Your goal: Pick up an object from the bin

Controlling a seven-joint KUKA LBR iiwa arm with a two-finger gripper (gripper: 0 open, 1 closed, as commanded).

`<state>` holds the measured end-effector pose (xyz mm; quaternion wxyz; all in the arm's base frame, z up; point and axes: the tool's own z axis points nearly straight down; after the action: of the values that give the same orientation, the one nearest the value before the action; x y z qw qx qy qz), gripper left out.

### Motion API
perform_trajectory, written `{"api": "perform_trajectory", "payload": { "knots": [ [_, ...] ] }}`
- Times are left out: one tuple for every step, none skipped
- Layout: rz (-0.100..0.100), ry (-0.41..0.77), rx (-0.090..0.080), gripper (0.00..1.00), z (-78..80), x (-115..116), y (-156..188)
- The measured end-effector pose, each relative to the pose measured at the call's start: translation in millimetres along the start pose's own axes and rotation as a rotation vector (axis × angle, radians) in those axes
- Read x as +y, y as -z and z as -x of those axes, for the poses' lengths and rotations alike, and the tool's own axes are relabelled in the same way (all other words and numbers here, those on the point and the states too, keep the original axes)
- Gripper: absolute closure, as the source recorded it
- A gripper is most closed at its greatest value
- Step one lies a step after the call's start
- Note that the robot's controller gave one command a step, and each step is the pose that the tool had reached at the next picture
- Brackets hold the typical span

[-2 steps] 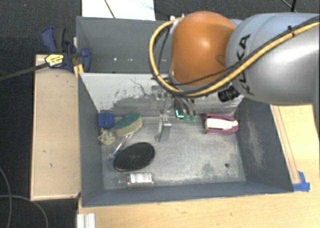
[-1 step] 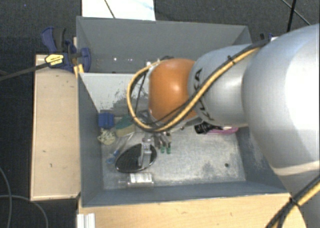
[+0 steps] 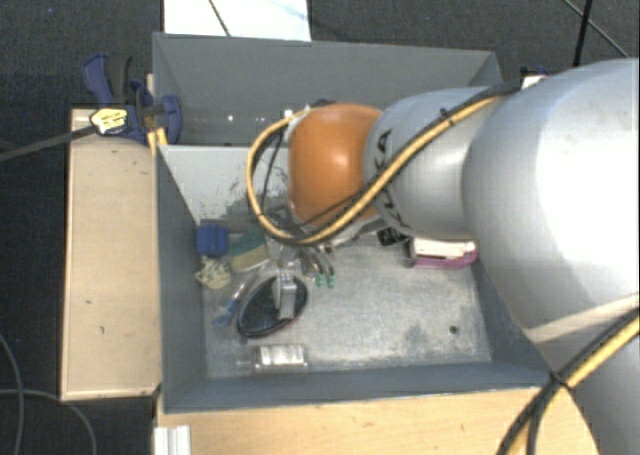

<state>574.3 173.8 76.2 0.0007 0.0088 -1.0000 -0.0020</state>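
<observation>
Nearest, the arm (image 3: 560, 203) reaches in from the right so its gripper (image 3: 288, 293) hangs low over the black oval thing (image 3: 256, 315) at the bin's (image 3: 420, 328) front left, probably its target, though whether spread or pinching I cannot tell.

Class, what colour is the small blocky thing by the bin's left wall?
The blocky thing is blue; the camera view shows it best.

Bright even light fell from above, glare bleached the silver arm (image 3: 560, 203), soft shadow lay beneath it inside the bin (image 3: 330, 78)
</observation>
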Motion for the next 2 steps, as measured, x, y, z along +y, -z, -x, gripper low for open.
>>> {"api": "perform_trajectory", "payload": {
  "knots": [
    [0.002,-0.008,-0.023,1.0,5.8,-2.0,4.6],
    [-0.001,-0.011,-0.014,1.0,21.9,-6.0,73.3]
  ]
}}
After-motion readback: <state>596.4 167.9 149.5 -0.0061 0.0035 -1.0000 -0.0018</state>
